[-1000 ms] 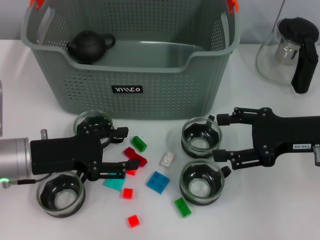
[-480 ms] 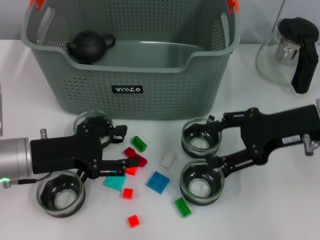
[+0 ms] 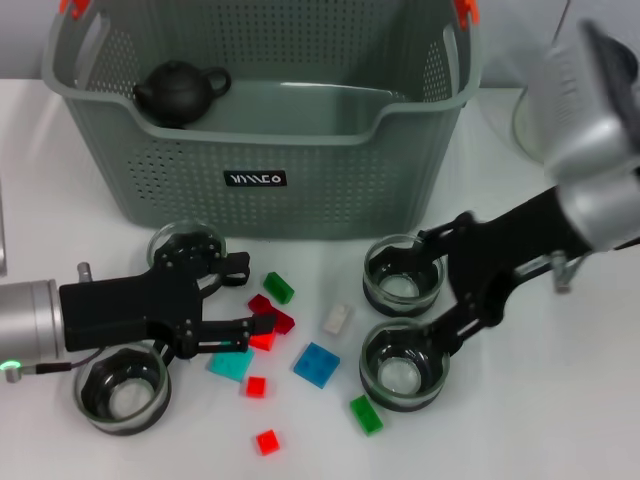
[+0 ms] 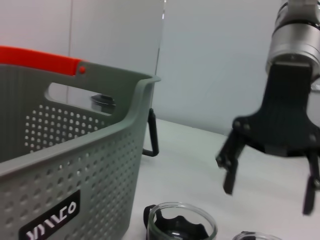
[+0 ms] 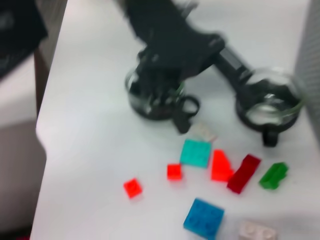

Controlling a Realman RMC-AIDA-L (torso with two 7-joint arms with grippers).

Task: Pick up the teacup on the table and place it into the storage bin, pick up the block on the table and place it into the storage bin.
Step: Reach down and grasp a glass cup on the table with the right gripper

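Observation:
Several glass teacups with black inserts stand on the white table: two at right (image 3: 402,275) (image 3: 403,366), two at left (image 3: 187,245) (image 3: 120,386). Several small coloured blocks lie between them, among them a dark red block (image 3: 273,314) and a blue block (image 3: 316,363). My left gripper (image 3: 248,297) is open and low over the table, its tips beside the dark red block. The right gripper (image 3: 433,290) is open next to the two right teacups and holds nothing; the left wrist view shows it too (image 4: 268,200). The grey-green storage bin (image 3: 260,150) stands behind.
A black teapot (image 3: 180,90) sits inside the bin at its far left. My raised right wrist (image 3: 590,130) covers the back right corner. The right wrist view shows the scattered blocks (image 5: 203,217) and two cups (image 5: 270,105).
The right arm's wrist has swung up and back, tilting its gripper steeply, with the fingertips shifted a little left by the two right teacups. The left gripper has hardly moved.

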